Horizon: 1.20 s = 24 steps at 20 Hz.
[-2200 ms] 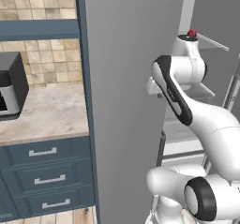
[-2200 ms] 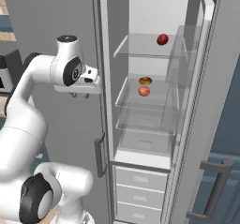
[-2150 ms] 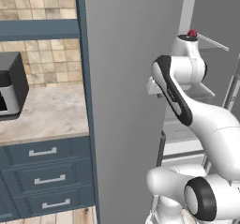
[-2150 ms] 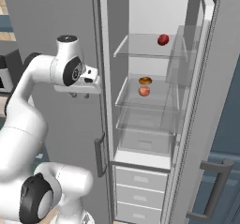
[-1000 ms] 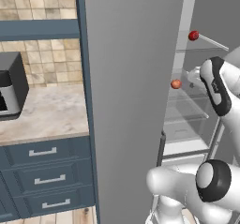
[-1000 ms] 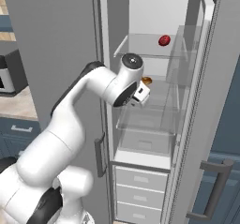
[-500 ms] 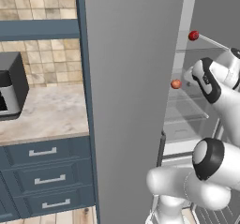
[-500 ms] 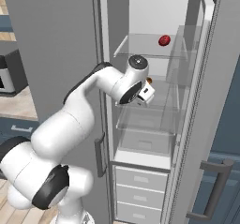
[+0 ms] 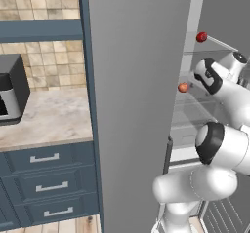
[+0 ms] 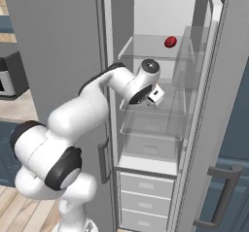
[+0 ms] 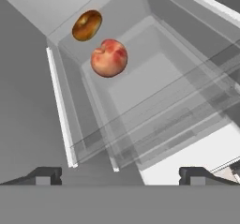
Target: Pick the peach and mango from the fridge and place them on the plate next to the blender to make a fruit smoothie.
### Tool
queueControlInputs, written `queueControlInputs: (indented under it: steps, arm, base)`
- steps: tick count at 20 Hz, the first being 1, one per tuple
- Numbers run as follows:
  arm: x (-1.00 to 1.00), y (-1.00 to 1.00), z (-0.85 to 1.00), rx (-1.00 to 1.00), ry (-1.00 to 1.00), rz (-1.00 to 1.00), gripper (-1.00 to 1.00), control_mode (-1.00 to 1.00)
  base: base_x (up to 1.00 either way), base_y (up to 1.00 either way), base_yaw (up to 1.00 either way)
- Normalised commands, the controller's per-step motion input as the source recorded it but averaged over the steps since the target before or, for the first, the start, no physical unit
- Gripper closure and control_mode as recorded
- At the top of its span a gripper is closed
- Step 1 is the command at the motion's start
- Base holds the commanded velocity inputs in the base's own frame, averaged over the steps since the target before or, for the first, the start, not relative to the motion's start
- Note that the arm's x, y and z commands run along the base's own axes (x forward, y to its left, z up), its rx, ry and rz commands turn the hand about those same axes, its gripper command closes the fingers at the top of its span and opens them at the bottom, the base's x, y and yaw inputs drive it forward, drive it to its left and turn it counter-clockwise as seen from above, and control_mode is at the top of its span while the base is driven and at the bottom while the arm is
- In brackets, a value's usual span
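Since half a second ago the hand (image 10: 154,96) has pushed deeper into the open fridge (image 10: 160,12), over the middle glass shelf (image 11: 154,101). Its fingers are spread, holding nothing. The peach (image 11: 108,58) lies ahead, apart from the fingertips (image 11: 44,175); the mango (image 11: 86,25) sits just beyond.

The white arm has swung from in front of the tall grey fridge (image 10: 58,37) into its open white interior. Two seconds back the two-finger gripper (image 10: 154,96) hung outside at nine o'clock of the glass shelves; now it sits over the middle clear shelf (image 10: 151,107), at six o'clock of the small dark red fruit (image 10: 170,41) above. In the right base view the wrist now covers the two fruits there. In the left base view the forearm has shifted toward three o'clock.
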Motion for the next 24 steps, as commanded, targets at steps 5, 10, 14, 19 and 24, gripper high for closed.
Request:
queueControlInputs:
  steps: [5, 10, 14, 19, 24]
  arm:
    - [0.51, -0.02, -0.13, 0.03, 0.0, 0.0, -1.0, -1.0]
    - [0.44, -0.01, -0.4, 0.0, 0.0, 0.0, -1.0, -1.0]
    - [0.44, -0.13, -0.24, 0.01, 0.0, 0.0, -1.0, -1.0]
    - [0.43, -0.16, -0.07, 0.03, 0.0, 0.0, -1.0, -1.0]
    - [0.49, -0.11, -0.02, 0.06, 0.0, 0.0, -1.0, -1.0]
  base:
    - [0.0, 0.0, 0.0]
    - [0.0, 0.0, 0.0]
    - [0.0, 0.0, 0.0]
    - [0.0, 0.0, 0.0]
    - [0.0, 0.0, 0.0]
